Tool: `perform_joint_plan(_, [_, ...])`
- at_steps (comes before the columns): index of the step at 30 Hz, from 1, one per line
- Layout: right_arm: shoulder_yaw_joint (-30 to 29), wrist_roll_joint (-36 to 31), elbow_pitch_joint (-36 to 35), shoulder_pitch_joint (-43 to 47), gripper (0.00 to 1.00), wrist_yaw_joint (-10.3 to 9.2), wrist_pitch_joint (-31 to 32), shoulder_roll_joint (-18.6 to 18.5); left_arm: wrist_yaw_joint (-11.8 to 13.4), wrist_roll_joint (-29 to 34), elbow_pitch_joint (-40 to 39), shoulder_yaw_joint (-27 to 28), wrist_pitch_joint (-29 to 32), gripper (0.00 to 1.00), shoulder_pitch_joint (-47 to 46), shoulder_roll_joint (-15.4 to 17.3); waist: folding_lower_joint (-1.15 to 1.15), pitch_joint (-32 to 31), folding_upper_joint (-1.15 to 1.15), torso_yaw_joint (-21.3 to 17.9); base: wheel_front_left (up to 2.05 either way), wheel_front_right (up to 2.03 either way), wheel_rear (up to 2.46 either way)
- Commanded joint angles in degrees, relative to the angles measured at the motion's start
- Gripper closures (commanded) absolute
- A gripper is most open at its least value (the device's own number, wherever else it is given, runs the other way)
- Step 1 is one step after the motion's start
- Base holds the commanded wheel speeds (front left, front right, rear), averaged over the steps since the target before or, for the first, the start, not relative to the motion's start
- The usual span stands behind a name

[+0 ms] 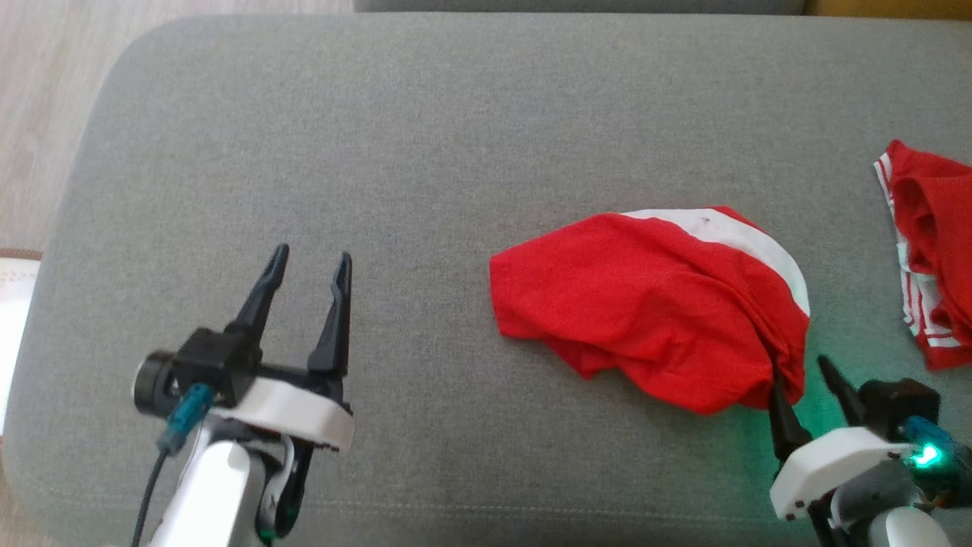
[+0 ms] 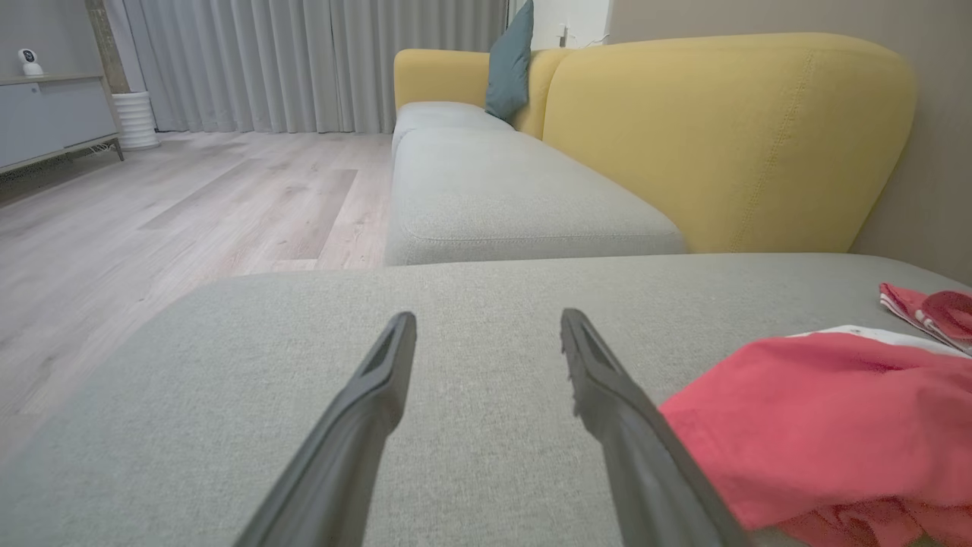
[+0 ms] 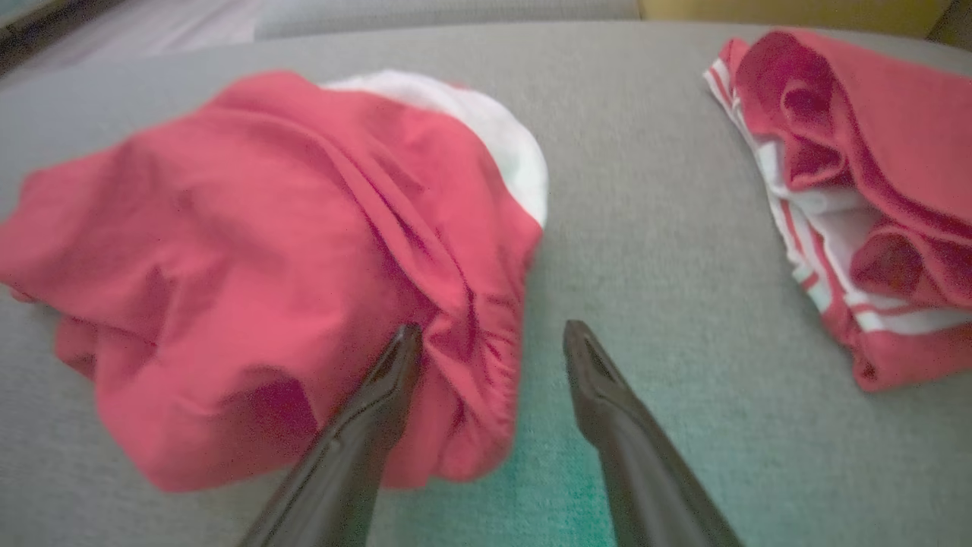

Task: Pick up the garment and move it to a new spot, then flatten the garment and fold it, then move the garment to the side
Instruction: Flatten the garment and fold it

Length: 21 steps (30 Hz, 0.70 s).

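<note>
Red cloth with a white band, the garment (image 1: 645, 304) lies in a crumpled heap on the grey sofa cushion (image 1: 456, 114). My right hand (image 1: 801, 376) sits at the garment's near right corner with its fingers spread and nothing pinched between them. One finger (image 3: 395, 365) rests against the bunched folds there and the other stands over bare cushion just beside the garment. My left hand (image 1: 314, 252) hangs wide open and empty, well off the garment's left side. A second, striped red garment (image 1: 930, 251) lies apart on the garment's far right.

I judge the placing done and the flattening in hand, since the heap is nowhere near flat. The next move calls for both hands. My left hand must come across to the garment's left edge while my right takes the bunched corner, and then I draw the two apart until the cloth lies smooth.
</note>
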Motion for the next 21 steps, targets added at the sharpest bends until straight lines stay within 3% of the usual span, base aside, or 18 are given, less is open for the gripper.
perform_joint_plan(1, [1.39,0.51,-2.72,-0.22,0.00,0.22,-1.26,0.03,-0.13,0.48,-1.33,2.57,-0.70,0.00,-0.49,0.59,0.00,-0.49,0.00,-0.15,0.00,0.00,0.00])
perform_joint_plan(13, [4.53,1.44,-18.29,0.59,0.00,0.22,-5.24,0.68,1.10,0.66,-1.49,3.74,-0.70,0.00,3.99,1.04,0.00,-4.79,0.00,-1.05,0.00,0.00,0.00])
perform_joint_plan(21, [4.73,2.56,-21.85,1.91,0.00,0.22,-3.86,0.77,1.96,0.56,-2.08,3.79,-0.38,0.00,5.82,1.65,0.00,-6.01,0.00,-1.15,0.00,0.00,0.00])
